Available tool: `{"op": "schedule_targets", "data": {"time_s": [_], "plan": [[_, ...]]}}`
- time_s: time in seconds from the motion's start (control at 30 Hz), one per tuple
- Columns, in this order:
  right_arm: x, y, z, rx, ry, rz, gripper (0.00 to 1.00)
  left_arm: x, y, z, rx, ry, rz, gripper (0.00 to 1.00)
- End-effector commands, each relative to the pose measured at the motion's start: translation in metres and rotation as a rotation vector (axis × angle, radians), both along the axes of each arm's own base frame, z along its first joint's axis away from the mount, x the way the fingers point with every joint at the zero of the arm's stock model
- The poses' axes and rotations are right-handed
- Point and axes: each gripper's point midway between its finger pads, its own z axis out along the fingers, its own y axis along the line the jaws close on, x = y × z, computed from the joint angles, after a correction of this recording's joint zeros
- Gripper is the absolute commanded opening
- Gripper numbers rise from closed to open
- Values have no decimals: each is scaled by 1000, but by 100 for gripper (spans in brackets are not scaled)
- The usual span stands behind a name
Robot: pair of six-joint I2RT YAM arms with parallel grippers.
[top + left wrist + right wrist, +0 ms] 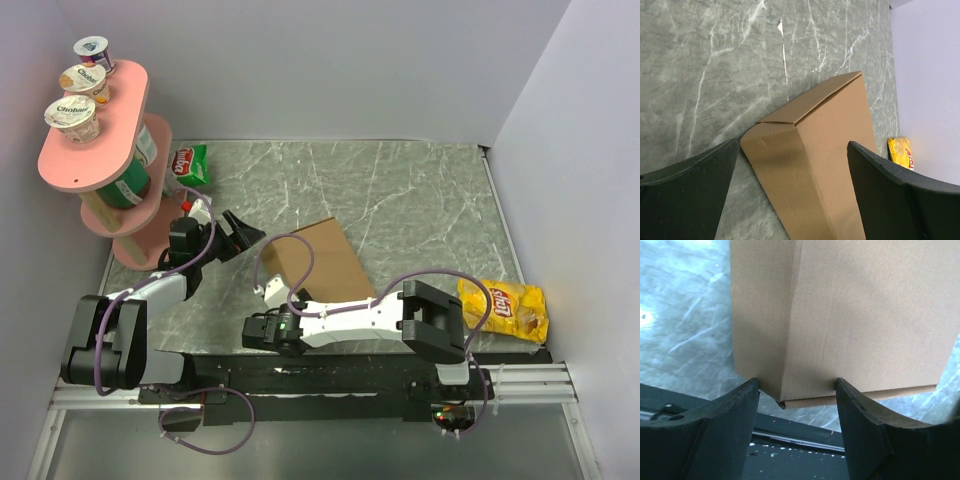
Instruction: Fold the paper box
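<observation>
The paper box (322, 260) is brown cardboard lying in the middle of the marble table, with its left side panel bent up along a crease. My left gripper (244, 233) is open just left of the box. In the left wrist view its fingers (690, 190) stand wide apart with the box's (815, 150) folded left corner ahead between them, apart from it. My right gripper (271, 291) is closed on the box's near left corner. In the right wrist view the box's (850, 315) near edge and creased corner sit between the fingertips (747, 390).
A pink three-tier shelf (95, 150) with yogurt cups (72, 115) stands at the far left. A green and red snack bag (188, 163) lies beside it. A yellow chip bag (503, 308) lies at the right, also in the left wrist view (900, 152). A black rail (330, 375) runs along the near edge.
</observation>
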Motion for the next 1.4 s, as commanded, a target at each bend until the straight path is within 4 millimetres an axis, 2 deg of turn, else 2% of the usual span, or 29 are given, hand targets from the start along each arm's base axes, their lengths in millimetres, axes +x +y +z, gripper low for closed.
{"op": "schedule_targets", "data": {"time_s": [0.0, 0.03, 0.07, 0.1, 0.13, 0.17, 0.2, 0.3, 0.33, 0.37, 0.4, 0.43, 0.47, 0.5, 0.57, 0.6, 0.63, 0.67, 0.73, 0.77, 0.8, 0.83, 0.87, 0.9, 1.0, 1.17, 1.2, 1.27, 1.37], "plan": [[-7, -33, -22, -144, 35, -32, 0, 3, -1, 16, 11, -74, -10, 96], [-6, -29, -18, -125, 27, -24, 0, 3, -1, 16, 10, -72, -12, 96], [-4, -23, -15, -98, 19, -20, 6, 2, 0, 16, 12, -72, -8, 96], [-1, -15, -4, -52, 6, -11, 39, 2, 1, 16, 15, -71, 0, 96], [-1, -9, 3, -20, -1, -2, 56, 1, 1, 16, 16, -71, 2, 96], [2, 1, 11, 15, -9, 21, 83, 0, 2, 18, 15, -73, 3, 96], [6, 7, 24, 61, -18, 31, 100, -1, 3, 17, 22, -65, 8, 96], [20, 28, 67, 190, -55, 64, 100, -7, 5, 16, 30, -63, 19, 96], [23, 30, 74, 209, -49, 93, 100, -9, 7, 15, 33, -61, 31, 96], [26, 31, 91, 279, -41, 102, 100, -12, 9, 15, 37, -63, 37, 96], [43, 31, 91, 351, -30, 73, 100, -16, 10, 12, 50, -48, 41, 96], [40, 34, 89, 404, 37, 106, 100, -17, 13, 10, 65, -45, 55, 96], [46, 30, 106, 490, 29, 105, 100, -21, 11, 12, 74, -54, 49, 96], [53, 25, 98, 534, 39, 103, 100, -25, 9, 10, 91, -50, 41, 97], [75, 8, 107, 635, 82, 98, 100, -38, -1, 1, 114, -24, 8, 98], [82, 2, 101, 669, 95, 92, 100, -44, -5, -3, 117, -12, -5, 99], [107, -19, 101, 694, 85, 39, 100, -49, -8, -9, 123, 5, -16, 97], [108, -23, 106, 743, 108, 59, 100, -59, -15, -18, 133, 29, -39, 96], [124, -43, 99, 756, 106, 28, 99, -68, -18, -27, 141, 54, -44, 90], [142, -62, 98, 783, 105, -25, 97, -74, -18, -35, 148, 70, -43, 87], [149, -74, 90, 795, 115, -60, 96, -77, -18, -38, 141, 83, -36, 80], [161, -83, 91, 824, 92, -85, 95, -84, -18, -46, 141, 100, -36, 78], [180, -108, 86, 841, 65, -164, 93, -85, -18, -47, 137, 103, -32, 77], [181, -116, 76, 865, 93, -186, 90, -88, -19, -51, 129, 117, -32, 73], [204, -142, 58, 828, 51, -279, 87, -96, -31, -59, 123, 142, -59, 67], [210, -146, 11, 775, 122, -357, 86, -102, -59, -77, 126, 204, -154, 55], [209, -146, 3, 775, 137, -374, 86, -101, -62, -80, 134, 208, -163, 50], [202, -148, -13, 759, 172, -393, 86, -102, -70, -91, 161, 232, -193, 48], [193, -146, -27, 757, 211, -395, 85, -100, -81, -99, 180, 237, -227, 44]]}}
